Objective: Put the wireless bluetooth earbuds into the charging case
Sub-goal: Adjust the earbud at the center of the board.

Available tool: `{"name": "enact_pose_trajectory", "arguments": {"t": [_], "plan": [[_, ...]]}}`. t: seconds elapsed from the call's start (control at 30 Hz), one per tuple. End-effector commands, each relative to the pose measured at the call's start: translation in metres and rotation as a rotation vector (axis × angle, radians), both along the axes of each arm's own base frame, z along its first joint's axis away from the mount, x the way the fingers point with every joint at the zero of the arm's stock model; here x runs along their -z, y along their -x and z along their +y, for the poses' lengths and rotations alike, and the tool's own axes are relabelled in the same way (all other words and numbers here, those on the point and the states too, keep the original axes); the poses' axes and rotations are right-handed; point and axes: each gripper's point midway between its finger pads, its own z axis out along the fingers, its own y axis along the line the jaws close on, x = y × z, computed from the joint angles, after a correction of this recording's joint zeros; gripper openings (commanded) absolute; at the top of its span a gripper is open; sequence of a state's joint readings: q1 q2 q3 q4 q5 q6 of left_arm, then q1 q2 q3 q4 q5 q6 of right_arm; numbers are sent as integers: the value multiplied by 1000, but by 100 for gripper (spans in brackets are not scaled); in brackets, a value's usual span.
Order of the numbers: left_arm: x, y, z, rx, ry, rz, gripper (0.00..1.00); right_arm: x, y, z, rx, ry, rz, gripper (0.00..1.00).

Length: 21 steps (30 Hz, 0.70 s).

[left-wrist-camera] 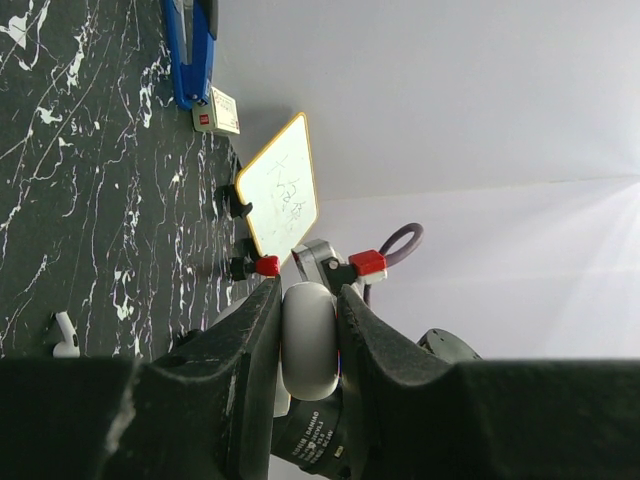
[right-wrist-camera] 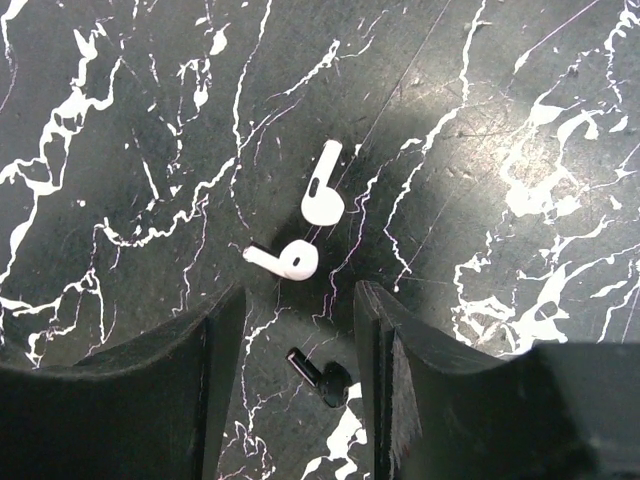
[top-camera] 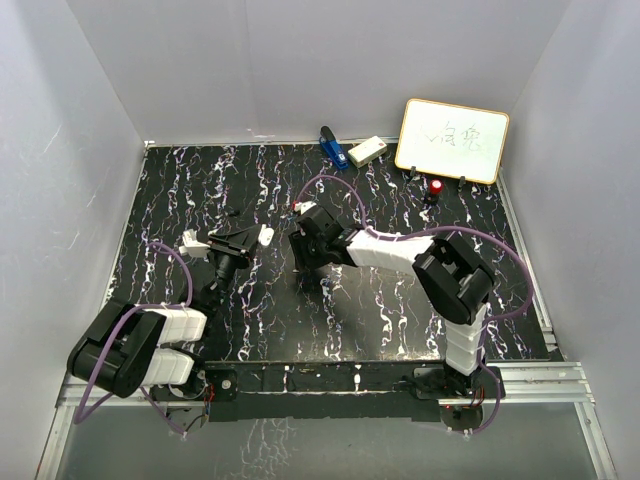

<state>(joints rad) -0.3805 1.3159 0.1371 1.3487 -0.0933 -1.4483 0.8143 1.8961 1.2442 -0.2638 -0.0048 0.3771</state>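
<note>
While left gripper (left-wrist-camera: 308, 294) clamps the charging case (left-wrist-camera: 309, 345), right gripper (right-wrist-camera: 300, 294) points down, jaws apart, over earbuds (right-wrist-camera: 322, 198).

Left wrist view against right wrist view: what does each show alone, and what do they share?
Left wrist only: the charging case clamped in the left gripper, plus the whiteboard. Right wrist only: both white earbuds side by side, just beyond the fingertips of the open right gripper. Shared: the black marbled table and, seemingly, one earbud.

Hidden: charging case (left-wrist-camera: 309, 340) sides, behind jaws; blue object (left-wrist-camera: 190, 50) cut by top edge.
</note>
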Motion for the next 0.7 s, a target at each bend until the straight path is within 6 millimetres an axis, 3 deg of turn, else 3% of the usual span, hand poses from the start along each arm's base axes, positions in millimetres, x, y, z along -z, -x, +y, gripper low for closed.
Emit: {"name": "enact_pose_trajectory", "arguments": {"t": [0.0, 0.67], "plan": [[-25, 0, 2, -7, 26, -75, 0, -12, -12, 9, 41, -21, -31, 44], [-25, 5, 6, -15, 37, -76, 0, -3, -12, 25, 97, -22, 7, 39]]}}
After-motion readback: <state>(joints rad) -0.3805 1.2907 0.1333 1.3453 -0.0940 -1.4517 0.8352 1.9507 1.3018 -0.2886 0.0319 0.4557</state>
